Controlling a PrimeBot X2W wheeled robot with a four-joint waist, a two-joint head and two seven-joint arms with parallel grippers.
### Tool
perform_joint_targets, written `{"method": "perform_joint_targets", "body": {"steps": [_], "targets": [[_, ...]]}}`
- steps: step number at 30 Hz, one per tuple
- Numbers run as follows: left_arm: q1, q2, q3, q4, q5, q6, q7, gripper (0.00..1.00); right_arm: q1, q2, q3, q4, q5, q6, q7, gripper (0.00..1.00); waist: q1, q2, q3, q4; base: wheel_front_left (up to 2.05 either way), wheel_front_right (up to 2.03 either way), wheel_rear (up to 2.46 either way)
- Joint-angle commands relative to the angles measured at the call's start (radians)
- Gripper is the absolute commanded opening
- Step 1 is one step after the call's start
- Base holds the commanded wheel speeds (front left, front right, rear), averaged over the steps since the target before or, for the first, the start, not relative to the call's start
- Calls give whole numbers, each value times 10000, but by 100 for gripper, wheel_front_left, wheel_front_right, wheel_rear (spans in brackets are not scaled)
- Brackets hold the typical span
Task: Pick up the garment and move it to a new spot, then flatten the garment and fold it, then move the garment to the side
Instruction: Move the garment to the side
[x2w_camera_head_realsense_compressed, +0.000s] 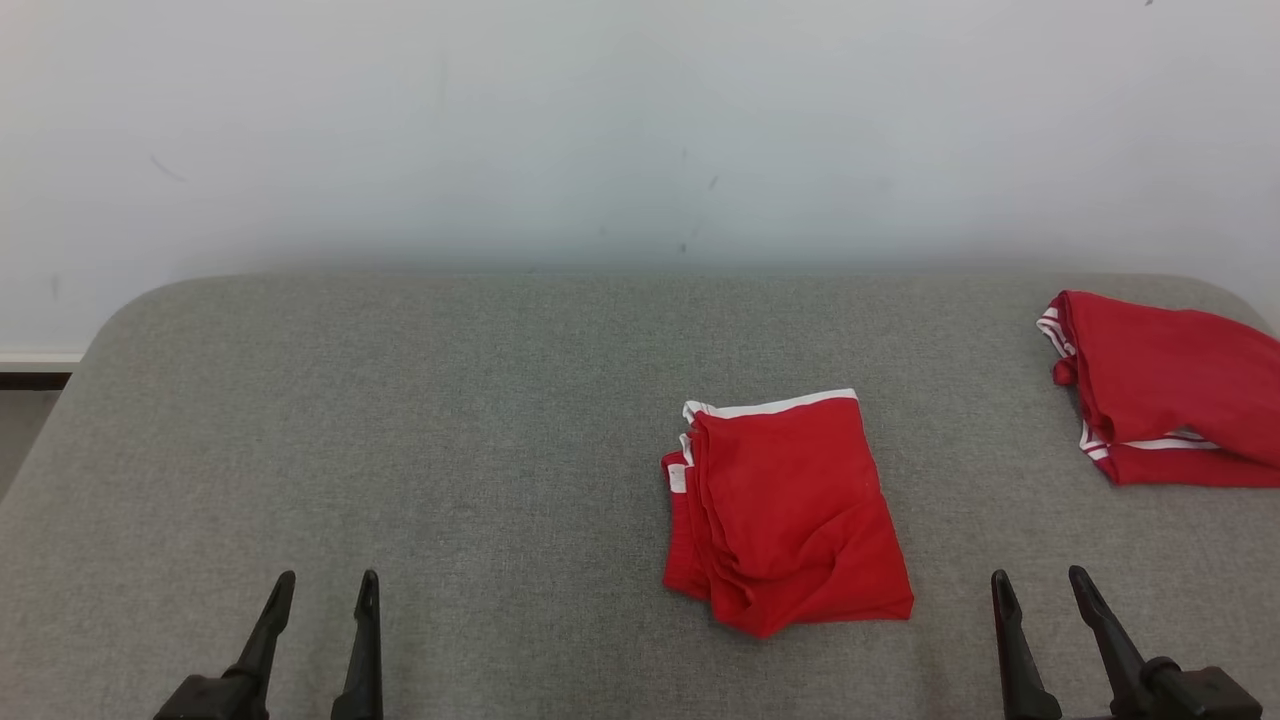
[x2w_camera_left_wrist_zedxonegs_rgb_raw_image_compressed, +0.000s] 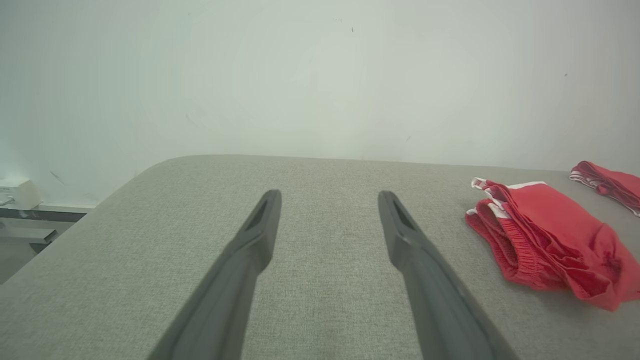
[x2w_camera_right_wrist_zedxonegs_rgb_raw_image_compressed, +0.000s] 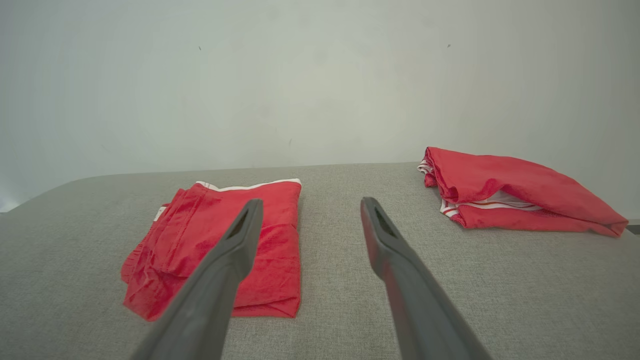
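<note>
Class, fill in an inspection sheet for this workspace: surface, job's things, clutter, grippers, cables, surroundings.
Surface: grey fabric top, rounded far corners.
Job's things: folded garment, red, right of centre; second garment, red, loosely bunched, at the far right edge.
Clutter: nothing seen.
Grippers: left gripper open, holding nothing; right gripper open, holding nothing; both at the near edge.
Cables: nothing seen.
Surroundings: pale wall behind; white box on a ledge, far left.

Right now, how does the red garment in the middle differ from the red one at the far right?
The middle garment is folded into a compact rectangle; the right garment lies looser and rumpled. The middle garment sits at the centre of the padded table, the right garment by its right edge, farther back. Both are red with white trim.
</note>
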Motion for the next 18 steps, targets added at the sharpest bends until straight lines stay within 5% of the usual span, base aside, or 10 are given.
{"method": "perform_joint_targets", "body": {"steps": [1, 18], "targets": [[-70, 55, 1, -68, -64, 24, 24, 100, 60, 39, -30, -61, -51, -29, 38, 100, 0, 1, 6, -7, 0, 0, 0], [-93, 149, -41, -93, -239, 169, 24, 100, 66, 74, -74, 6, -53, -29, 122, 100, 0, 1, 41, -32, 0, 0, 0]]}}
